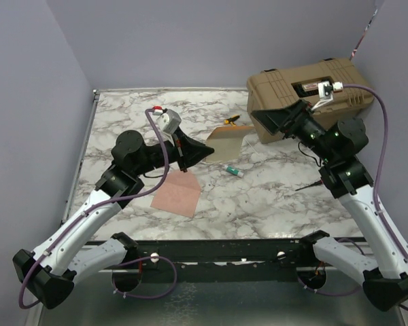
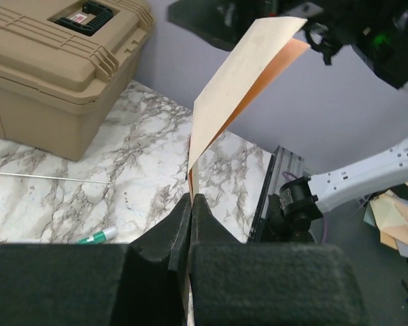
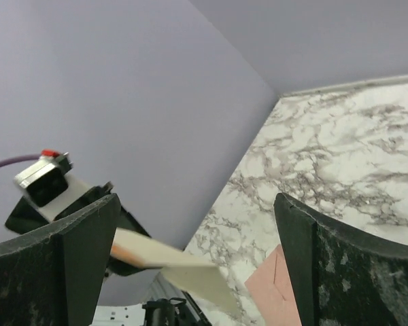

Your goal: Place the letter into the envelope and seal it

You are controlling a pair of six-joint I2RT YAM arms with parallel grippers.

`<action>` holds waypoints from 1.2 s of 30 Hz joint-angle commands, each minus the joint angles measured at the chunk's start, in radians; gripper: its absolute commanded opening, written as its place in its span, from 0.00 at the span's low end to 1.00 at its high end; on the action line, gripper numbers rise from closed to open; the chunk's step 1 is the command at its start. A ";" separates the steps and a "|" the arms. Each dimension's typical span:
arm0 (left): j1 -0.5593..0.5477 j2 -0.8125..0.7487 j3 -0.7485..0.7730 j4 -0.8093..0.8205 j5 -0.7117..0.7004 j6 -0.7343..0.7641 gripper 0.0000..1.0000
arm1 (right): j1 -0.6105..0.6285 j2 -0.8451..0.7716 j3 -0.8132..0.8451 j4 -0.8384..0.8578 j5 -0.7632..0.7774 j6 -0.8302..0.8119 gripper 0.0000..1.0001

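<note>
My left gripper point(image 1: 207, 151) is shut on the left edge of the letter point(image 1: 228, 142), a tan sheet held up in the air and bent. In the left wrist view the letter point(image 2: 238, 81) rises from the closed fingers point(image 2: 190, 200) toward the right arm. My right gripper point(image 1: 275, 124) is open and empty, just right of the letter's far end. In the right wrist view the letter point(image 3: 183, 265) shows low between the spread fingers point(image 3: 196, 200), untouched. The envelope point(image 1: 177, 193) lies flat on the table below my left arm; its seam lines show in the right wrist view point(image 3: 275, 292).
A tan hard case point(image 1: 306, 95) stands at the back right, close behind my right gripper. A yellow-handled screwdriver point(image 1: 232, 119) lies beside it. A green-capped marker point(image 1: 233, 171) lies mid-table. Purple walls enclose the marble table point(image 1: 272, 197) on three sides.
</note>
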State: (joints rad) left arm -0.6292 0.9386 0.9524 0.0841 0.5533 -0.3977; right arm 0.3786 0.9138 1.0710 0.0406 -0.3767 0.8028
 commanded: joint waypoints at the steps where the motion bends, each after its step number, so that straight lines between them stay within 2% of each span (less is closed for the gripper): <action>1: 0.005 0.020 0.045 -0.014 0.088 0.112 0.00 | 0.004 0.123 0.097 -0.201 0.035 0.036 1.00; 4: 0.005 0.032 0.060 -0.015 0.036 0.105 0.00 | 0.005 0.178 0.126 -0.230 -0.068 0.015 1.00; 8: 0.005 0.081 0.117 -0.008 -0.065 0.004 0.00 | 0.004 0.189 0.109 -0.253 -0.204 0.003 1.00; 14: 0.006 0.119 0.166 -0.016 -0.051 -0.097 0.00 | 0.004 0.072 -0.091 0.012 -0.353 0.067 1.00; 17: 0.005 0.145 0.221 -0.017 0.018 -0.182 0.00 | 0.005 0.033 -0.163 0.135 -0.396 0.105 0.99; 20: 0.005 0.158 0.246 -0.009 0.051 -0.259 0.00 | 0.005 0.018 -0.181 0.190 -0.399 0.114 0.89; 24: 0.005 0.165 0.245 0.015 0.070 -0.345 0.00 | 0.005 0.008 -0.219 0.330 -0.414 0.192 0.85; 28: 0.005 0.159 0.220 0.026 0.091 -0.333 0.00 | 0.005 -0.013 -0.234 0.395 -0.376 0.234 0.89; 30: 0.005 0.152 0.201 0.026 0.114 -0.302 0.00 | 0.005 -0.054 -0.228 0.326 -0.263 0.240 0.91; 32: 0.005 0.139 0.178 0.035 0.133 -0.270 0.00 | 0.005 -0.115 -0.235 0.213 -0.064 0.280 0.95; 34: 0.005 0.125 0.139 0.095 0.160 -0.267 0.00 | 0.005 -0.160 -0.268 0.261 -0.025 0.326 0.98; 36: 0.005 0.121 0.117 0.174 0.180 -0.294 0.00 | 0.005 -0.168 -0.278 0.306 -0.051 0.358 1.00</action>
State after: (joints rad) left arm -0.6273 1.0840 1.1233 0.1238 0.6510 -0.6872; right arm 0.3798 0.7925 0.8230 0.2962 -0.5434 1.0733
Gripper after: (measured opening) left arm 0.002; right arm 0.986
